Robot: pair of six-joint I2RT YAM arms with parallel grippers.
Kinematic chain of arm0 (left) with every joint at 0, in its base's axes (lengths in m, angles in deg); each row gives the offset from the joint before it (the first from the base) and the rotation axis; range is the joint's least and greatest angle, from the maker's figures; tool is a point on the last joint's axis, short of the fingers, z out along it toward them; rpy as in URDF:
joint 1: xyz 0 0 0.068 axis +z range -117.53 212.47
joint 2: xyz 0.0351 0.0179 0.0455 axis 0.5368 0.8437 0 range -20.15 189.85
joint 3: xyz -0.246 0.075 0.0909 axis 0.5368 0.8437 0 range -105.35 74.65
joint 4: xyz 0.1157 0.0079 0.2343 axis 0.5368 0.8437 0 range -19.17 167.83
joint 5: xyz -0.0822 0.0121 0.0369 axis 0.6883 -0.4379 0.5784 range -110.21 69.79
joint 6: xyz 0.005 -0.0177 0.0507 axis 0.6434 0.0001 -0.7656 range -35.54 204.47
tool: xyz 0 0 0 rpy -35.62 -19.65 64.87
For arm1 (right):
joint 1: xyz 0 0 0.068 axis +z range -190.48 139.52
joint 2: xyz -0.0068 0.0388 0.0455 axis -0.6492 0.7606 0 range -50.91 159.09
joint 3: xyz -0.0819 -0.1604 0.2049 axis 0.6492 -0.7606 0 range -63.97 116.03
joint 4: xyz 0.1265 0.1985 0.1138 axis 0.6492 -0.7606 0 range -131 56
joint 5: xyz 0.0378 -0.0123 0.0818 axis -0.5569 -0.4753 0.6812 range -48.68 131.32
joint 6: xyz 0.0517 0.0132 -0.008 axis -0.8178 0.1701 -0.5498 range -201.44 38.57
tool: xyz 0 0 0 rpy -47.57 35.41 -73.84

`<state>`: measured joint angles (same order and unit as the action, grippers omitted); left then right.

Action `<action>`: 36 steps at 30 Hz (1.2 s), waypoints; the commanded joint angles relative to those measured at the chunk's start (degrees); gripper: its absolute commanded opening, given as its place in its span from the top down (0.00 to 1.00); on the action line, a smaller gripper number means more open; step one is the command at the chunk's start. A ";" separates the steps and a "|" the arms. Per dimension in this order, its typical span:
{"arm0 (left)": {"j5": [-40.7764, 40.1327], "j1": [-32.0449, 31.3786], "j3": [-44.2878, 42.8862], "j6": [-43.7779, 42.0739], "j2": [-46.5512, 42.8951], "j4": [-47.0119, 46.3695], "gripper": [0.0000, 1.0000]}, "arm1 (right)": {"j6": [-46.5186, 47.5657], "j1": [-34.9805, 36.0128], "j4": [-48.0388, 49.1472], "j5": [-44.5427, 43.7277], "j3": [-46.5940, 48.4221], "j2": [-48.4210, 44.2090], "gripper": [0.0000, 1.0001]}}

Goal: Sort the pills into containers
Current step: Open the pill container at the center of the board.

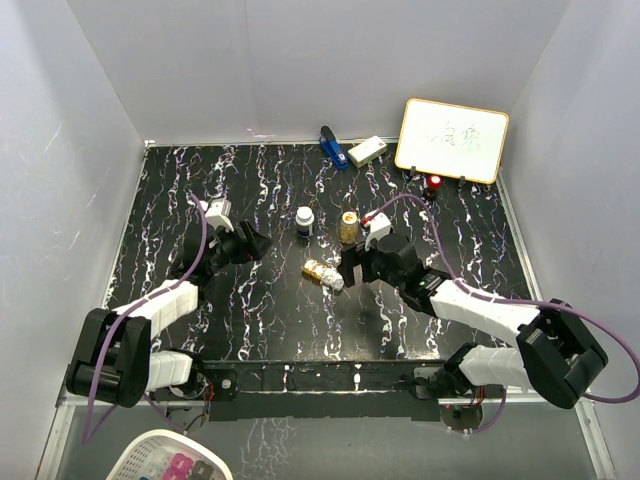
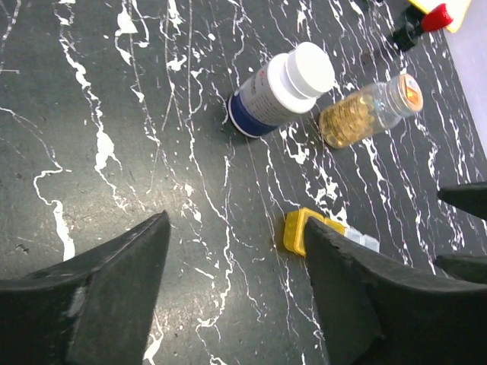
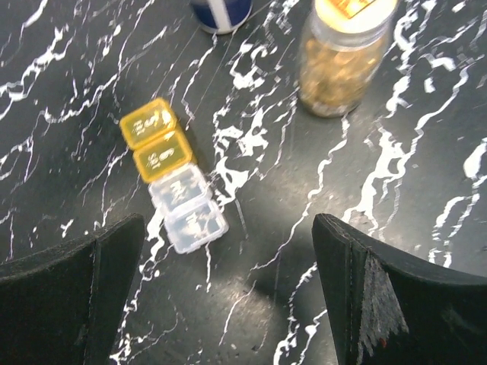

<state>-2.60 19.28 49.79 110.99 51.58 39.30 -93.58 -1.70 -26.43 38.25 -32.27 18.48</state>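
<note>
A white bottle with a white round cap (image 1: 304,220) (image 2: 281,87) stands mid-table, and a golden-amber bottle (image 1: 348,227) (image 3: 346,57) with gold contents stands to its right. In front of them lies the oblong pill box (image 1: 325,273) (image 3: 173,173), with two yellow and two clear sections, all shut. No loose pills show. My left gripper (image 1: 255,243) (image 2: 236,228) is open over bare table, left of the box, whose yellow end (image 2: 298,230) peeks past its right finger. My right gripper (image 1: 352,268) (image 3: 228,228) is open just right of the box, with nothing between its fingers.
At the back stand a small whiteboard (image 1: 452,140), a blue object (image 1: 333,148), a white block (image 1: 367,150) and a red-capped item (image 1: 435,183). Grey walls close in the table on three sides. A white basket (image 1: 170,462) sits below the near edge.
</note>
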 commanded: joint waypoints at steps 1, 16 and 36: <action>3.37 -0.69 0.43 2.17 -1.79 0.67 0.38 | -1.50 2.64 1.99 0.85 -0.65 1.73 0.09; 5.69 -0.98 1.55 2.96 -1.36 -1.59 0.38 | -0.80 5.15 4.51 3.23 5.33 17.34 0.01; 5.47 -1.00 0.79 4.21 0.48 -2.65 0.38 | -0.18 7.92 -1.33 -1.11 7.02 19.77 0.17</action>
<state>1.88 18.45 51.25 114.38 52.08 37.75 -93.53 4.64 -24.26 40.00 -26.98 38.19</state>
